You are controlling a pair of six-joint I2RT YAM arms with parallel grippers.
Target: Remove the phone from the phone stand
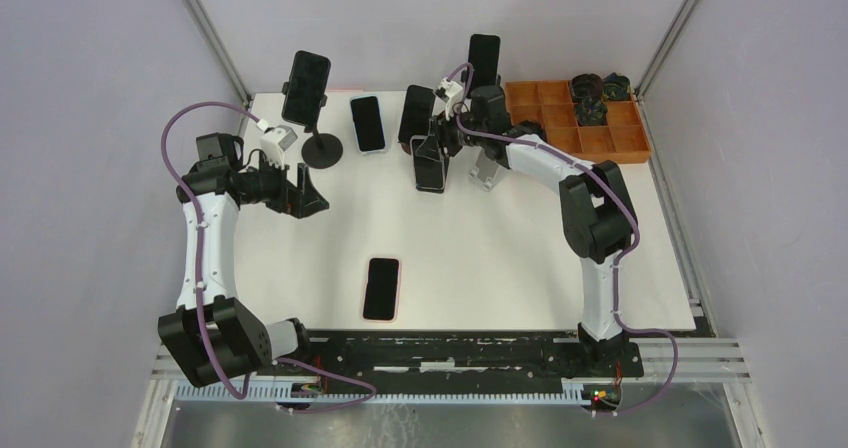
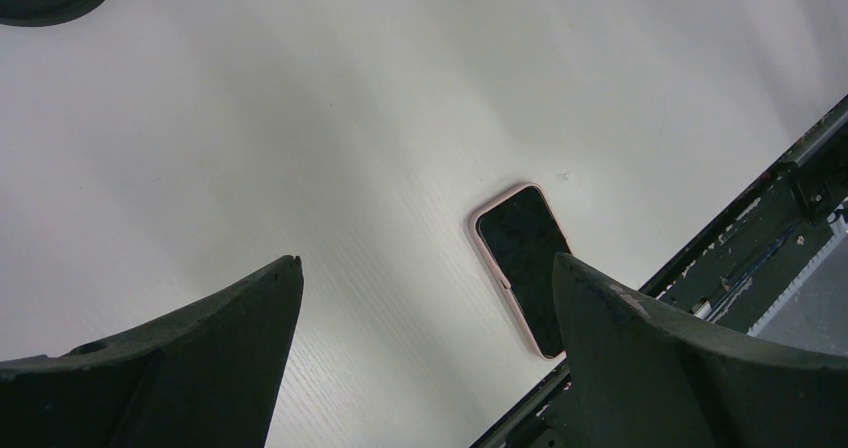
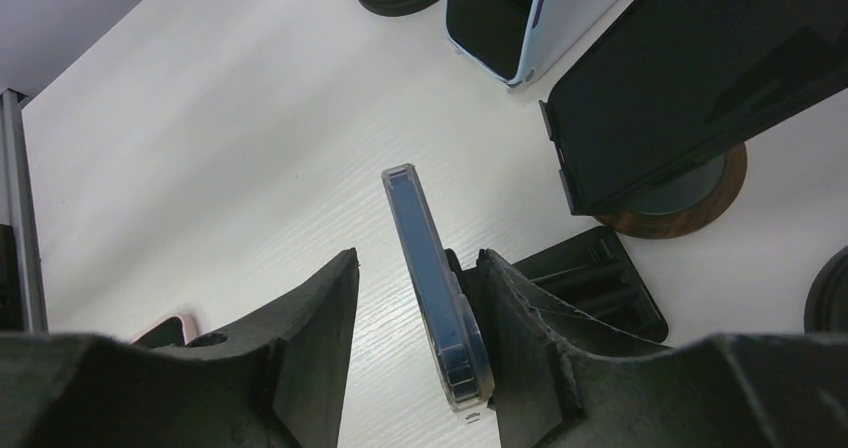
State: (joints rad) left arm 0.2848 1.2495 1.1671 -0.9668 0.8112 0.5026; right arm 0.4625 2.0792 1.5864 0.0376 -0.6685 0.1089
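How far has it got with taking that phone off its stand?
Looks done: a pink-cased phone lies flat near the front, possibly removed already. In hand: the right gripper straddles an upright phone, one finger touching, a gap on the other side, so no grip yet. That phone leans on its black stand. Left to do: close and lift it off. The left gripper is open and empty.

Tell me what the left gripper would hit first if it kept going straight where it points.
Probably bare table, just beside the pink phone. The left gripper is open, empty and angled down at it; exact depth is unclear.
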